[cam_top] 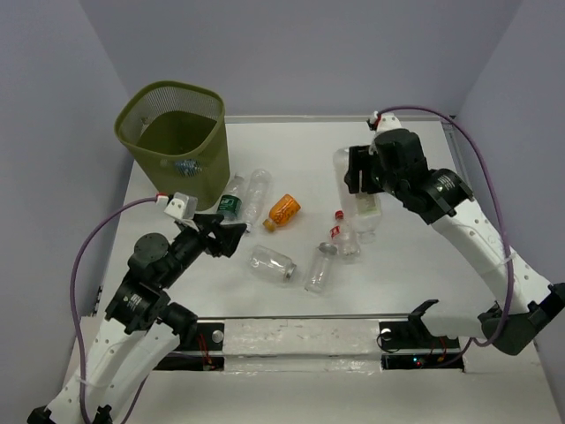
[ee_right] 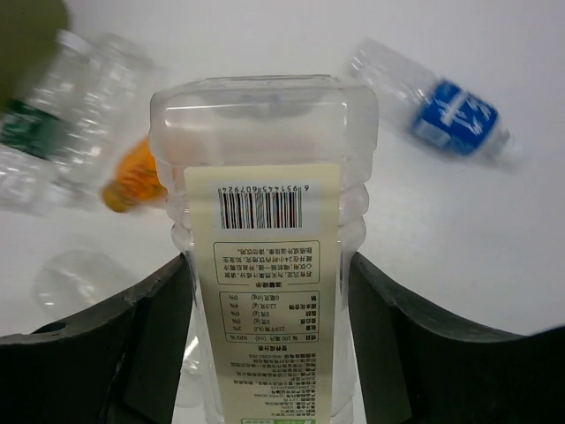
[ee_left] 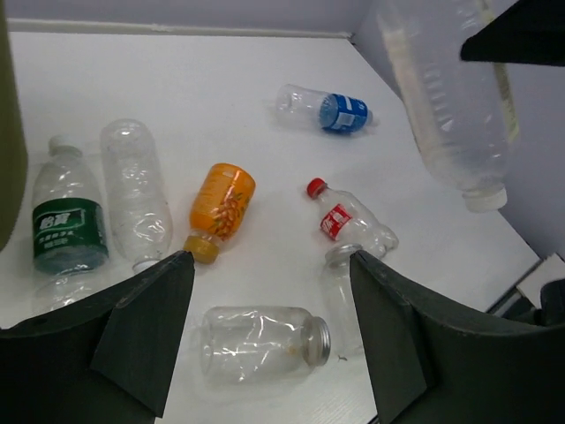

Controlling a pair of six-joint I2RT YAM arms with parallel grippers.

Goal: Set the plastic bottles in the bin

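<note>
The olive mesh bin [cam_top: 172,141] stands at the back left. My right gripper [cam_top: 360,172] is shut on a large clear bottle with a pale label [ee_right: 265,238] and holds it above the table; it also shows in the top view [cam_top: 364,208]. My left gripper [cam_top: 221,237] is open and empty, with a clear jar-like bottle [ee_left: 260,343] lying below its jaws. A green-labelled bottle [ee_left: 66,221], a clear bottle [ee_left: 134,190], an orange bottle [ee_left: 222,205], a red-capped bottle [ee_left: 349,221] and a blue-labelled bottle [ee_left: 328,109] lie on the table. Another clear bottle [cam_top: 320,269] lies beside the jar.
The white table [cam_top: 291,150] is closed in by lilac walls at the back and both sides. A metal rail [cam_top: 300,334] runs along the near edge between the arm bases. Purple cables [cam_top: 459,132] loop over both arms.
</note>
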